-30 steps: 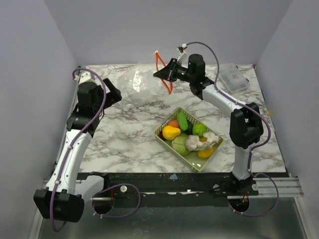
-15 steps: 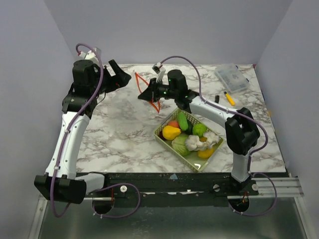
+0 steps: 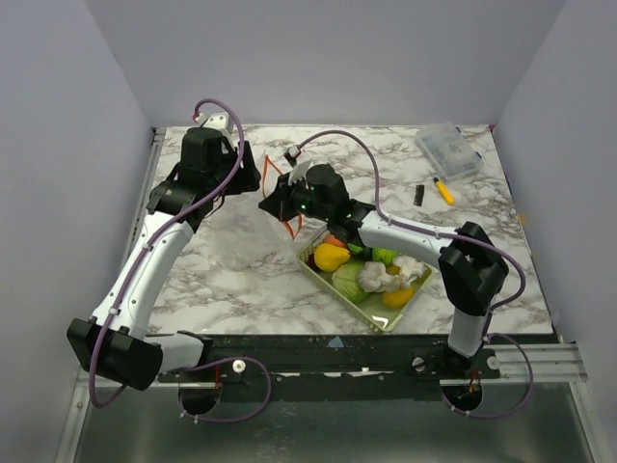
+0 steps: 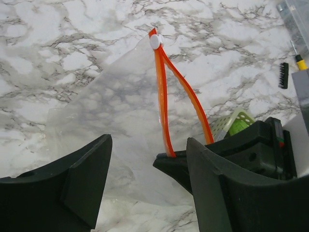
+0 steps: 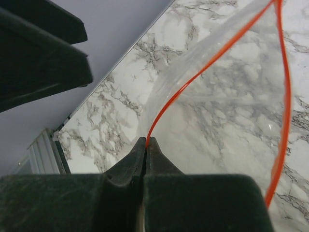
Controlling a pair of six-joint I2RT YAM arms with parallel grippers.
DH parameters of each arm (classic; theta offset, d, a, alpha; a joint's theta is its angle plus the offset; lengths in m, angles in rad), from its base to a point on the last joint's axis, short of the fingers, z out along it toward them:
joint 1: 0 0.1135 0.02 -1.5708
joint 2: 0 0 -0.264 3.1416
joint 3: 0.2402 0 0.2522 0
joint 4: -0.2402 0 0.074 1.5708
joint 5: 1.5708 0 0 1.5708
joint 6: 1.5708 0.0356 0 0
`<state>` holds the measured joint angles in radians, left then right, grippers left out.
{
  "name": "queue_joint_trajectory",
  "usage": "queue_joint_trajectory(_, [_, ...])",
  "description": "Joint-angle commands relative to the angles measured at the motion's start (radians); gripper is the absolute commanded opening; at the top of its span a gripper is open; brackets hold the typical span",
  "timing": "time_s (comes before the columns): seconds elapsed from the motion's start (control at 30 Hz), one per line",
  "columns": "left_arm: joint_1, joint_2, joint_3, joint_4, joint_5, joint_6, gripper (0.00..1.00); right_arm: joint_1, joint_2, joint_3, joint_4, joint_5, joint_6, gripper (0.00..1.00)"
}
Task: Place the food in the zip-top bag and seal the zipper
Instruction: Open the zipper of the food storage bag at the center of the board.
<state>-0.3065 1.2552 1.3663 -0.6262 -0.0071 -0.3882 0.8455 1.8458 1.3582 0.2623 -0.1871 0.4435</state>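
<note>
Firmly, right gripper (image 5: 146, 141) pinches the zipper (image 4: 162, 96); left gripper (image 4: 147, 145) gapes nearby.

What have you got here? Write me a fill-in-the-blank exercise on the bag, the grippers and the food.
1. The right gripper pinches the zipper of the zip-top bag, whose white slider sits at one ____ of the strip.
2. The left gripper is ____, holding nothing.
3. All the food lies in the mesh basket, ____ of it in the bag.

Missing words: end; open; none.
</note>
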Motion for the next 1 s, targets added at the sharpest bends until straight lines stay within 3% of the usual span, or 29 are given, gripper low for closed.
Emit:
queue_joint_trajectory(0.0, [-0.002, 0.029, -0.013, -0.006, -0.065, 0.025, 0.63, 0.022, -0.026, -0.036, 0.078, 0.123, -0.023, 0.00])
queue_joint_trajectory(0.47, [-0.020, 0.062, -0.059, 0.020, 0.035, 0.034, 0.62, 0.065, -0.022, -0.071, 0.170, 0.138, -0.023, 0.00])
queue_joint_trajectory(0.7, [-0.023, 0.074, -0.064, 0.030, 0.084, 0.035, 0.69, 0.084, -0.047, -0.101, 0.203, 0.132, -0.018, 0.00])
queue_joint_trajectory(0.77, [-0.023, 0.082, -0.061, 0.023, 0.073, 0.041, 0.65, 0.092, -0.058, -0.105, 0.201, 0.141, -0.020, 0.00])
queue_joint_trajectory(0.87, [-0.023, 0.099, -0.046, -0.004, 0.064, 0.045, 0.52, 0.104, -0.071, -0.116, 0.215, 0.167, -0.020, 0.01])
queue_joint_trajectory(0.97, [-0.030, 0.095, -0.052, -0.003, 0.061, 0.048, 0.49, 0.113, -0.065, -0.115, 0.220, 0.184, -0.010, 0.00])
